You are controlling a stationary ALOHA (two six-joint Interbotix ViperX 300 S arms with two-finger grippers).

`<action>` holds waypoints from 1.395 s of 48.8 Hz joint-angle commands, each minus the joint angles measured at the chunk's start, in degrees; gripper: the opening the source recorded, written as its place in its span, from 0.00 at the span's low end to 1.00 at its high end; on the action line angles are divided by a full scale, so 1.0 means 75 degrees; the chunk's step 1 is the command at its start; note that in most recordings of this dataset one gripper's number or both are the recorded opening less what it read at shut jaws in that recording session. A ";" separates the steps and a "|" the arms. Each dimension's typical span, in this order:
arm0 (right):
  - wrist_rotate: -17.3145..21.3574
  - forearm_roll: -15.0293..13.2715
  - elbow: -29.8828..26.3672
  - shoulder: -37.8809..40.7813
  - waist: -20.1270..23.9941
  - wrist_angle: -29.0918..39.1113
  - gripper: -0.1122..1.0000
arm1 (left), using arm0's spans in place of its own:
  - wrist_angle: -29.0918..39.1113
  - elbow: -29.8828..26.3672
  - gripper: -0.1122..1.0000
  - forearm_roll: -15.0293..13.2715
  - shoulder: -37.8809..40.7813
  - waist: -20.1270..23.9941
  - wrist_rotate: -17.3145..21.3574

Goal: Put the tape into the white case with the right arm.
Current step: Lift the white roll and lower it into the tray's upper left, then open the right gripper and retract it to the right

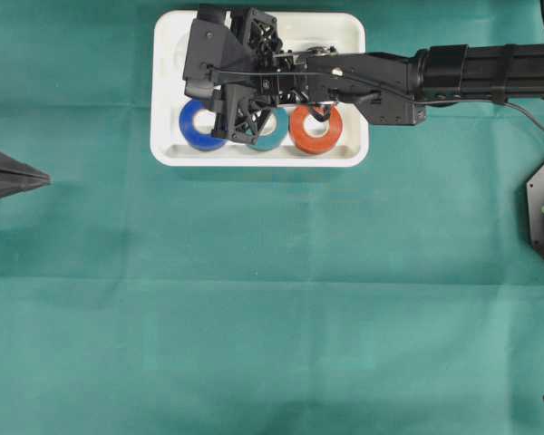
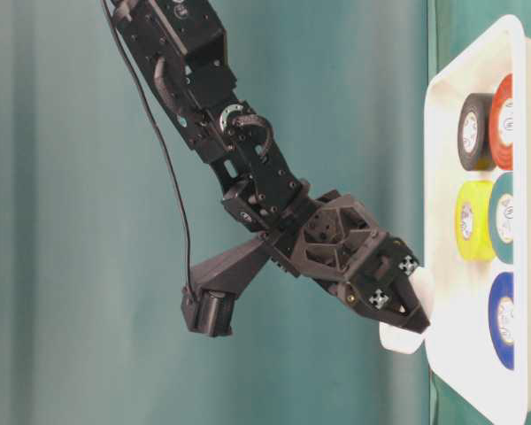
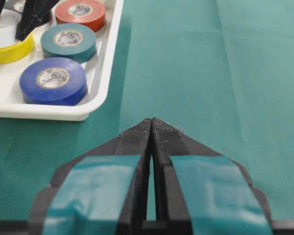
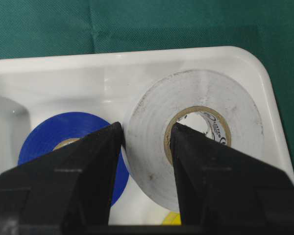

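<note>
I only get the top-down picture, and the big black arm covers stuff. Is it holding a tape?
Observer: Yes. The right wrist view shows the right gripper shut on a white tape roll, one finger in its hole.
Operator: Are other tapes hiding under the arm?
Observer: Yes. From table level, a yellow roll and a black roll sit in the white case.
Operator: What about the other gripper?
Observer: The left gripper is shut, over the green cloth.
</note>
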 commanded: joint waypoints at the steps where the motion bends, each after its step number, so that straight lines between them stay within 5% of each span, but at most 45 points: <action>1: 0.0023 -0.0012 -0.0082 -0.0223 0.0012 -0.0023 0.13 | -0.0059 -0.0082 0.10 -0.0012 0.0059 0.0012 0.0000; 8: 0.0012 -0.0012 -0.0082 -0.0223 0.0012 -0.0023 0.21 | -0.0059 -0.0082 0.10 0.0000 0.0059 0.0012 0.0000; 21: -0.0012 -0.0012 -0.0059 -0.0223 0.0000 -0.0047 0.83 | -0.0059 -0.0082 0.10 0.0000 0.0059 0.0012 0.0000; 32: -0.0047 -0.0012 0.0293 -0.0492 0.0012 0.0070 0.81 | -0.0059 -0.0082 0.10 0.0000 0.0059 0.0012 0.0000; 68: -0.0047 -0.0012 0.3680 -0.3270 0.0012 -0.0469 0.81 | -0.0059 -0.0082 0.10 -0.0012 0.0059 0.0012 0.0012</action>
